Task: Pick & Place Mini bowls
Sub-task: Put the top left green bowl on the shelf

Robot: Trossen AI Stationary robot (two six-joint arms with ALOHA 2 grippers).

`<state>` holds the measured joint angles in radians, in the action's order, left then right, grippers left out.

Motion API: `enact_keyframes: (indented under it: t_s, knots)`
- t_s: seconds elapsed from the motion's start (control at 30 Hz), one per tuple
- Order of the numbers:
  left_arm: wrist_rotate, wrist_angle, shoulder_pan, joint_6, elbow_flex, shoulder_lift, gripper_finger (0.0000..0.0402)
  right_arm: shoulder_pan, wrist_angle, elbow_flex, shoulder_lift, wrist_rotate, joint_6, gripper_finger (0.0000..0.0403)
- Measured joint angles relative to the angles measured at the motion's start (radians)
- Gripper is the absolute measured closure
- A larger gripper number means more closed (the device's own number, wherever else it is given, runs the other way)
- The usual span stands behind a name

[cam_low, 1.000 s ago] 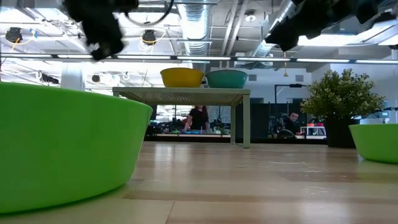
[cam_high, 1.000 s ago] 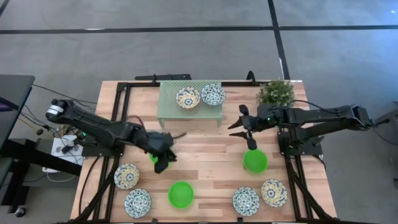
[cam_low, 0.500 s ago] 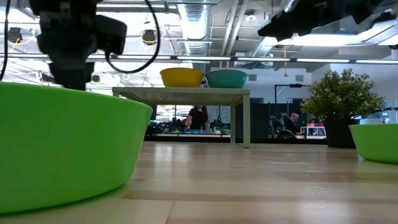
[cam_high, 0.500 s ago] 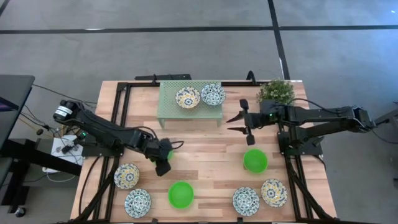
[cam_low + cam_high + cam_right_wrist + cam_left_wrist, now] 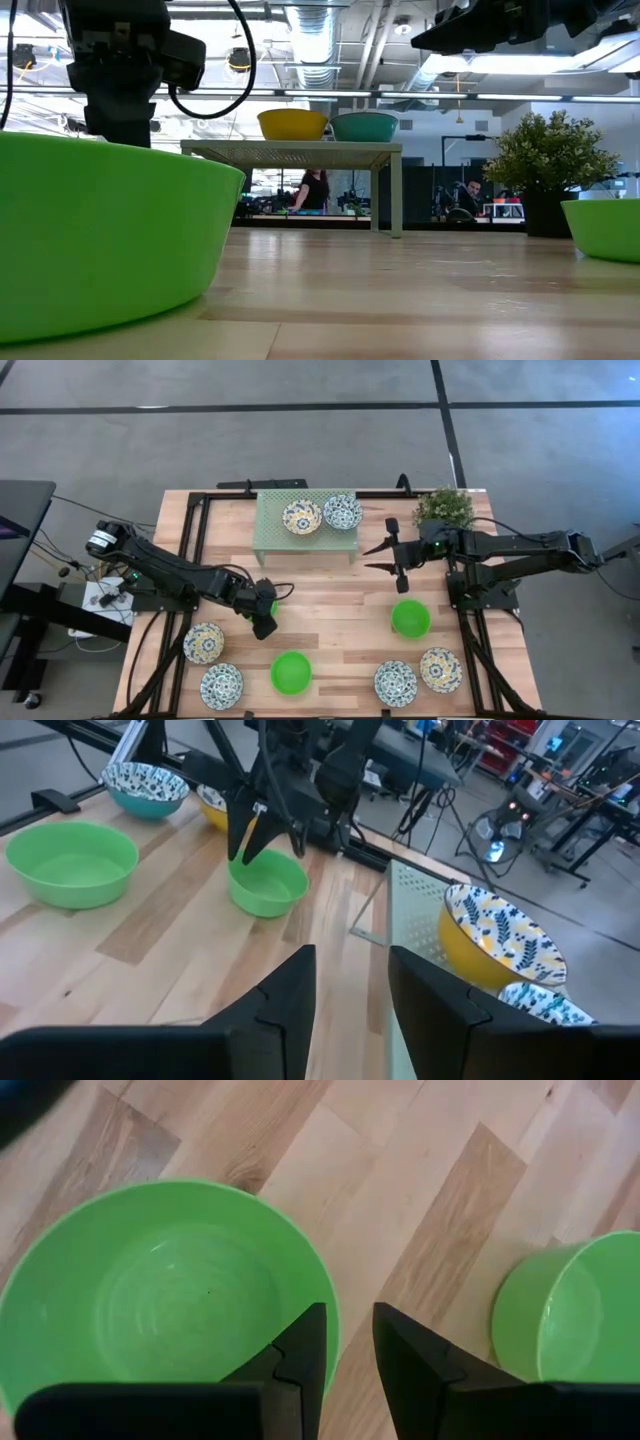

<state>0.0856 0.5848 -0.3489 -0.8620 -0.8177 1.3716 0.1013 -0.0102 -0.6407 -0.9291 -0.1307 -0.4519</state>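
Swinging in over the middle-left of the surface (image 5: 340, 595), the left arm has come down low in the last second, and the bright green mini bowl (image 5: 165, 1295) has stayed where it was on the table beneath it. The right arm has gone the other way, pulling back from the green bowl on the right (image 5: 410, 618) towards the pale green rack (image 5: 275, 538) at the far side. My read: one bowl is about to be grasped on the left, and the right side is between picks.

On the rack sit two bowls already, the yellow-and-blue one (image 5: 301, 517) and the blue-patterned one (image 5: 342, 511) just beside it. A third green bowl (image 5: 290, 672) waits at the near edge, well apart from both arms.

Now the fingers! The left gripper (image 5: 349, 1325) has them drawn narrow, a little apart and lined up over the bowl's rim, not yet pinching it. From the right wrist view the bowl looks down on the wood. The right gripper (image 5: 350, 970) hangs near the rack's right end, its fingers parted and nothing between them, touching nothing
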Motion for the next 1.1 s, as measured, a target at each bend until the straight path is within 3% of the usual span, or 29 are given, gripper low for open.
enact_keyframes:
  t_s: [0.43,0.73,0.9,1.1]
  knots:
    - [-0.011,-0.017,-0.010,-0.010,0.002,0.122,0.0315,0.000,0.002,-0.001,0.000,0.000,0.005,0.0280]
    - [-0.011,-0.025,-0.010,-0.008,0.002,0.191,0.0333,0.000,0.002,-0.001,0.000,0.000,0.172,0.0280]
    - [0.002,-0.016,-0.010,-0.009,0.002,0.176,0.0389,0.000,0.002,-0.001,0.000,0.000,0.172,0.0280]
    - [-0.008,-0.025,-0.010,-0.044,0.001,0.086,0.0392,0.000,0.002,-0.001,0.000,0.000,0.172,0.0280]
